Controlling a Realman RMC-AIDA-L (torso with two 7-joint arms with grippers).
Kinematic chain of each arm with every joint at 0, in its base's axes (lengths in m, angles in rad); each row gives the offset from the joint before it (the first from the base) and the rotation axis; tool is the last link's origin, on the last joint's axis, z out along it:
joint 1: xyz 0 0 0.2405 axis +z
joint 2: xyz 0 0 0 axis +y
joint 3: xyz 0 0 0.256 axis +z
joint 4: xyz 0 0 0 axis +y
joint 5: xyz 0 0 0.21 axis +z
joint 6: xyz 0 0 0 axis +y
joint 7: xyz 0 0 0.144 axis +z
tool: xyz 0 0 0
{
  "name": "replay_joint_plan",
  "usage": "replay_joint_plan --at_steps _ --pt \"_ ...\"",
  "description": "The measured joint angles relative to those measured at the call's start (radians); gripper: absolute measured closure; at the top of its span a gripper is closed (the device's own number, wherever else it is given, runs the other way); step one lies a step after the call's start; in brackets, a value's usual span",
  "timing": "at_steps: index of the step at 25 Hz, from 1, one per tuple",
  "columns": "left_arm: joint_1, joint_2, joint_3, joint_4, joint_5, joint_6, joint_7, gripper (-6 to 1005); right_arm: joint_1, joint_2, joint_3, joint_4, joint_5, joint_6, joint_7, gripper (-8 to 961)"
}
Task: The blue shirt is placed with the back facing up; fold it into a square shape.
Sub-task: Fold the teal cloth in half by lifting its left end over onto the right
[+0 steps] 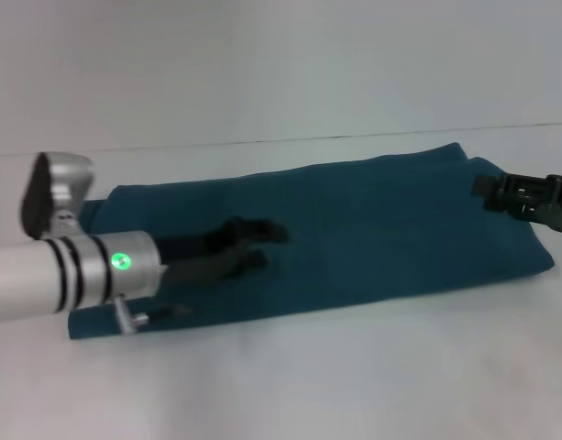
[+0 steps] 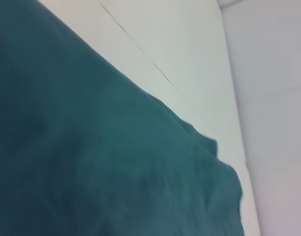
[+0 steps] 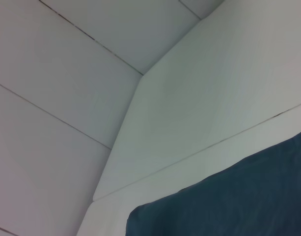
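The blue shirt lies on the white table as a long, flat band running left to right, its sleeves tucked out of sight. My left gripper reaches in from the left and sits low over the band's left half, open with nothing between its fingers. My right gripper hangs over the band's far right end. The left wrist view is mostly filled with teal shirt fabric. In the right wrist view, a corner of the shirt shows against the table.
White tabletop surrounds the shirt, with a wide strip in front of it. A pale wall rises behind the table's back edge. Thin seams cross the table panels.
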Motion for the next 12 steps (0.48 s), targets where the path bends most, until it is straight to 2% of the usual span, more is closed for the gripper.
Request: replay_joint_plan --at_steps 5,12 --pt "-0.046 -0.009 0.039 -0.056 -0.001 -0.032 0.008 431 -0.002 0.003 0.000 0.000 0.000 0.005 0.000 339" --pt "-0.054 -0.009 0.072 -0.098 0.004 -0.109 0.001 431 -0.005 0.004 -0.001 0.002 0.000 0.011 0.000 340"
